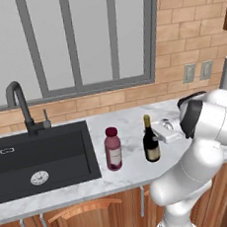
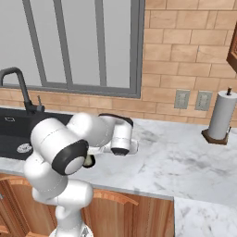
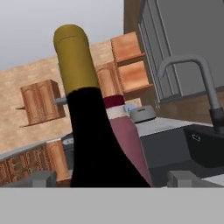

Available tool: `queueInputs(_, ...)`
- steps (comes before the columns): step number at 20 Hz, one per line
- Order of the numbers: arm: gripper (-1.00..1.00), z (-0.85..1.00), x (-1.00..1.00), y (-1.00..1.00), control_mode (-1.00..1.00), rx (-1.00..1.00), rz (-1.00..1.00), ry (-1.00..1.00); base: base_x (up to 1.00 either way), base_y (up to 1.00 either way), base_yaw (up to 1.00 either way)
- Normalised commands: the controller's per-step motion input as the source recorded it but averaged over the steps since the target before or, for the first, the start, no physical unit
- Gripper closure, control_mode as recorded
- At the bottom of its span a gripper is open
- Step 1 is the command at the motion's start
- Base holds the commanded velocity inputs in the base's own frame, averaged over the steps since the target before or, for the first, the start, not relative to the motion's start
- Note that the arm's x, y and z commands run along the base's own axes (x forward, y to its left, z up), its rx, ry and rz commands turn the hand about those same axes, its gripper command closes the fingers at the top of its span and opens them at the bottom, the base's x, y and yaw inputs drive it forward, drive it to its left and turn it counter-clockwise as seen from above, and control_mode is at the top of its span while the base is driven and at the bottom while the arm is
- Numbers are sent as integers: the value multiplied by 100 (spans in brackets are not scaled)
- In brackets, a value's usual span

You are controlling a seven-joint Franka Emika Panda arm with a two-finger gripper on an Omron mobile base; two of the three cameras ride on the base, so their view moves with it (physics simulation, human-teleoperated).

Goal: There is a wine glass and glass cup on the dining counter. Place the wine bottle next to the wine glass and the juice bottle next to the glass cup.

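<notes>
beside the sink (image 1: 41,158) — wine bottle (image 1: 150,140) upright, neck up; gripper (image 3: 109,181) fingers spread around it.

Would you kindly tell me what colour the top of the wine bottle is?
Gold-tan, above a nearly black body; the wine bottle shows it best in the hand view.

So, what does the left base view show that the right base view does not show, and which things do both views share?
The left base view shows the wine bottle and the juice bottle, standing upright side by side on the marble counter right of the sink, with the gripper close beside the wine bottle. The right base view shows a paper towel roll on its stand and the bare counter stretch to the right. Both share the black faucet, the window, the brick wall, the wall outlets and the arm.
</notes>
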Motion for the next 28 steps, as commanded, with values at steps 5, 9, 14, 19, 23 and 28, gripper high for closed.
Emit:
queueInputs(5, -100, 1, 0, 26, -100, 0, 0, 11, 0, 0, 0)
queueInputs(9, 100, 3, -6, 5, -100, -3, 0, 5, 0, 0, 0)
queueInputs(14, 100, 10, -13, -21, -100, 0, 0, 0, 0, 0, 0)
queueInputs(19, 100, 17, -13, -36, -100, 0, 1, -1, 0, 0, 0)
queueInputs(23, 100, 25, -13, -43, -100, 3, 3, -9, 0, 0, 0)
queueInputs(28, 100, 41, -4, -26, -100, 32, 4, 5, 0, 0, 0)
